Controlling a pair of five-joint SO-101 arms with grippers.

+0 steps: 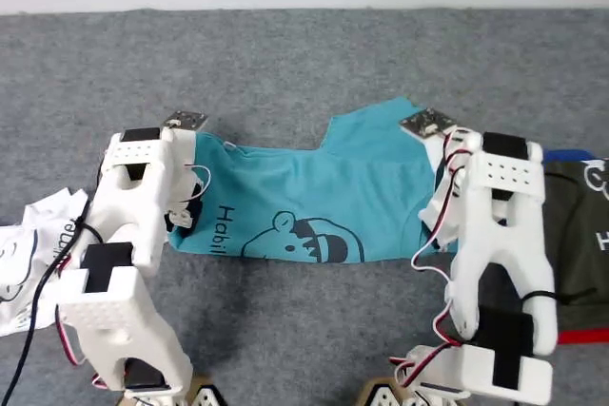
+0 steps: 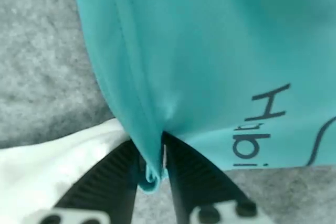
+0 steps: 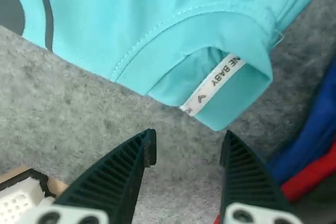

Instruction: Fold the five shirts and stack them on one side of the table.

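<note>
Teal shirt [image 1: 324,197]: judged soft, light and limp, likely to sag between two holds and drag on the grey table [image 1: 285,64] rather than slide. Best taken by hems and corners, with both layers in the pinch and both ends lifted together to keep the cloth taut. Lies mid-table as a wide, flattened band, long axis running from the left edge toward the right edge, parallel to the far edge. Print turned sideways, lettering at the left end, a notch in the far margin; cannot tell which end is the neck. Left pincer [image 2: 152,166] pressed together on a thin fold of the hem at the left end. Right pincer [image 3: 186,156] spread, hovering over bare table just beside the folded corner with the small white label [image 3: 212,85], not touching it. Farther out, a crumpled white shirt [image 1: 29,254] by the left edge; by the right edge a dark shirt [image 1: 571,225] over blue cloth [image 3: 310,145] and red cloth [image 3: 304,182].
</note>
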